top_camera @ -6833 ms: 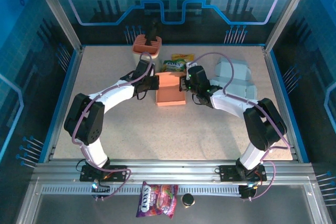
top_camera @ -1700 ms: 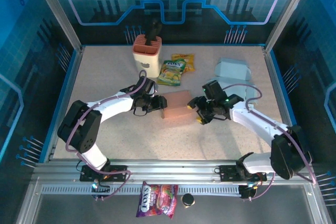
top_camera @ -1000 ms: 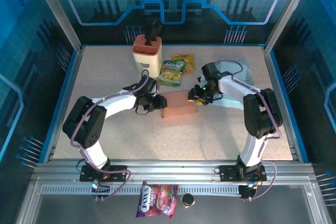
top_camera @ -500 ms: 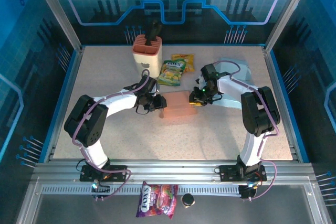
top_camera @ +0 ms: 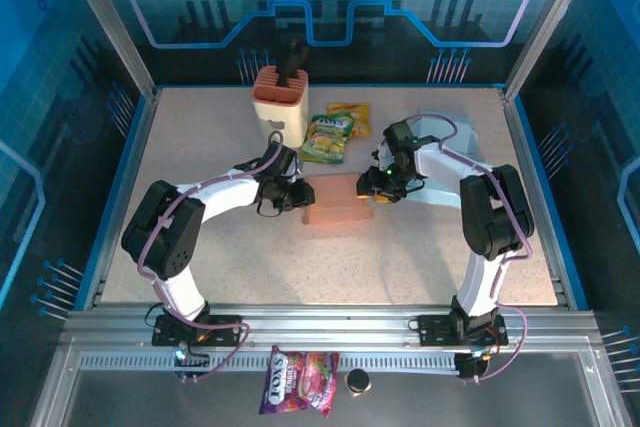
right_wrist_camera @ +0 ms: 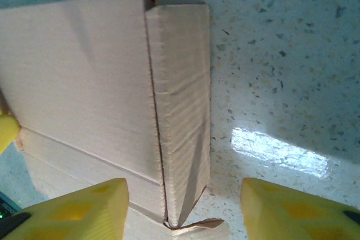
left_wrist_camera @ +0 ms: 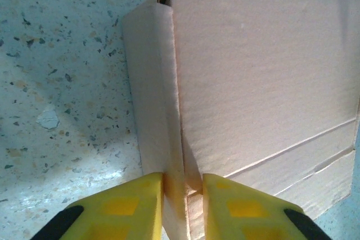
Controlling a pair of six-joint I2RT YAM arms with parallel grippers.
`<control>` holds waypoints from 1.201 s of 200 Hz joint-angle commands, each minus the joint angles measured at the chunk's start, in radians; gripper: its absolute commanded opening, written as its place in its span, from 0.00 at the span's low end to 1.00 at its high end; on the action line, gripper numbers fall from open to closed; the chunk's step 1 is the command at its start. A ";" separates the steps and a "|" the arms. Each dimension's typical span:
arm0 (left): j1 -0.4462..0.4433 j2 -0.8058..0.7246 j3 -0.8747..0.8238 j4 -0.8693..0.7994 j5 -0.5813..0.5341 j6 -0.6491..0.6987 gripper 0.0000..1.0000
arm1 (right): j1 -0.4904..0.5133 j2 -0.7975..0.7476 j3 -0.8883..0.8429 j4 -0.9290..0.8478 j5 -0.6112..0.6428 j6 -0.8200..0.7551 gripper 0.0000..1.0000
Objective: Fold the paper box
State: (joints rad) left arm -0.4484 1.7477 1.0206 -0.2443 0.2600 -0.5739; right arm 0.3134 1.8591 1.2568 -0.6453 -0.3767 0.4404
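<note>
The paper box [top_camera: 340, 205] is salmon-pink card and lies folded up in the middle of the table. My left gripper [top_camera: 297, 195] is at its left end. In the left wrist view the yellow fingers [left_wrist_camera: 121, 206] straddle the box's upright left side wall [left_wrist_camera: 152, 99], with the gripper [left_wrist_camera: 183, 209] closing on it. My right gripper [top_camera: 378, 187] is at the box's right end. In the right wrist view it [right_wrist_camera: 183, 212] stands open, its fingers wide apart on either side of the right side wall [right_wrist_camera: 180, 99]. A small loose flap [right_wrist_camera: 197, 229] sticks out at that wall's near corner.
At the back stands an orange and white holder [top_camera: 279, 92], with two candy packets [top_camera: 328, 137] to the right of it. Pale grey-blue boxes [top_camera: 445, 132] lie behind the right arm. A snack bag [top_camera: 298, 377] and a dark cap [top_camera: 358, 380] rest on the front rail.
The right jaws closed at the box's right end and have now sprung wide open. The left jaws are now closing onto the left wall. The box has barely shifted.
</note>
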 commanded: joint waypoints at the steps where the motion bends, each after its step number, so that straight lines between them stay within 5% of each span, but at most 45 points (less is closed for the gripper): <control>1: 0.008 0.016 0.018 -0.004 0.019 0.024 0.23 | -0.022 0.004 0.031 0.029 -0.079 -0.033 0.60; 163: 0.057 -0.019 -0.109 0.068 0.044 0.016 0.12 | -0.036 0.108 0.035 0.076 -0.251 -0.090 0.77; 240: 0.086 -0.022 -0.141 0.087 0.058 0.014 0.11 | -0.033 0.105 -0.014 0.229 -0.422 -0.006 0.76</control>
State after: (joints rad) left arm -0.3725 1.7191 0.9169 -0.1131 0.3431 -0.5705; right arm 0.2905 1.9549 1.2678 -0.4976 -0.6975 0.3859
